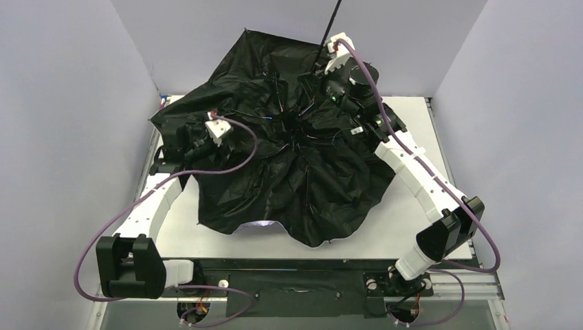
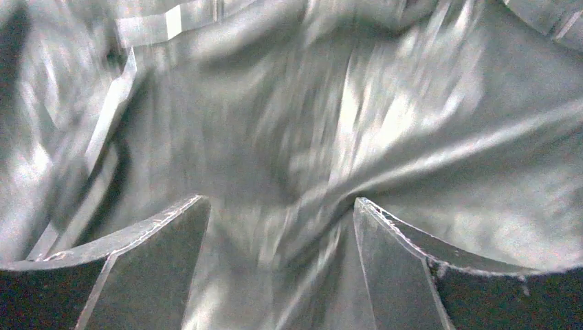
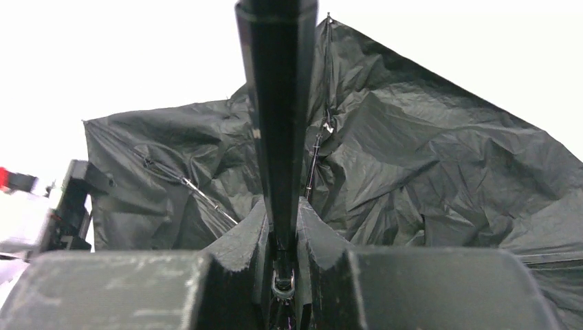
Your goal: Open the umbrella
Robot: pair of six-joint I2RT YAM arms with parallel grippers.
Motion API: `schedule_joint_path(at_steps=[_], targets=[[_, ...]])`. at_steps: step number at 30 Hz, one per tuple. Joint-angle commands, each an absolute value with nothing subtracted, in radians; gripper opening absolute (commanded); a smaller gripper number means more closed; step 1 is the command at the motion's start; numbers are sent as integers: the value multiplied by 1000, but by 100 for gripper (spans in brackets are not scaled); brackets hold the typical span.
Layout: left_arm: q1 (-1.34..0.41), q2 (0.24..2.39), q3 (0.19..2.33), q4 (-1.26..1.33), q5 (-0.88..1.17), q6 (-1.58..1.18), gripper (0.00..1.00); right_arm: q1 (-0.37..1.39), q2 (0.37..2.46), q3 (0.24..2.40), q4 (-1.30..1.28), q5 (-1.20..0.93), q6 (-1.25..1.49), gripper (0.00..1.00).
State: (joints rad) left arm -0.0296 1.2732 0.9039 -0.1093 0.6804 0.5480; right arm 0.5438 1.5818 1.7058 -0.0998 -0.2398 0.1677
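The umbrella (image 1: pixel 302 172) lies spread and crumpled over the white counter (image 1: pixel 412 227), black lining up, its thin shaft (image 1: pixel 333 24) slanting up at the far side. My right arm (image 1: pixel 412 165) reaches to the foot of that shaft. My left arm (image 1: pixel 155 206) ends over the canopy's left part. A pale sliver of fabric shows at the near hem.

The top view is bright, even and sharp, with a faint soft shadow under the umbrella (image 1: pixel 295 172) on the table (image 1: pixel 412 227). The left wrist view is smeared by motion blur into shiny grey streaks. In the right wrist view the background is blown out white and the near shaft (image 3: pixel 275 103) looks soft.
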Motion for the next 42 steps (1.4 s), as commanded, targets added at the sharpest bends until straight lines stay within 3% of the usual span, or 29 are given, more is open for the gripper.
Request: schedule_joint_path(at_steps=[1,7,14,26,31,36,42], targets=[[-106,1215,1066,89,830,357,75,583,1531,1744,19,-201,170,0],[-218,1261,1167,254,746,208,71,623,1544,1750,3,-140,141,0],[-342,1383,1284,309,628,157,49,661,1554,1756,8,-117,157,0],[-451,1480,1307,380,575,206,47,690,1547,1763,6,-123,184,0],[-477,1511,1337,370,488,223,39,695,1541,1765,3,-154,186,0],[-449,1522,1239,338,439,280,33,681,1540,1802,3,-177,192,0],[-388,1524,1068,337,452,327,32,642,1549,1864,16,-264,245,0]])
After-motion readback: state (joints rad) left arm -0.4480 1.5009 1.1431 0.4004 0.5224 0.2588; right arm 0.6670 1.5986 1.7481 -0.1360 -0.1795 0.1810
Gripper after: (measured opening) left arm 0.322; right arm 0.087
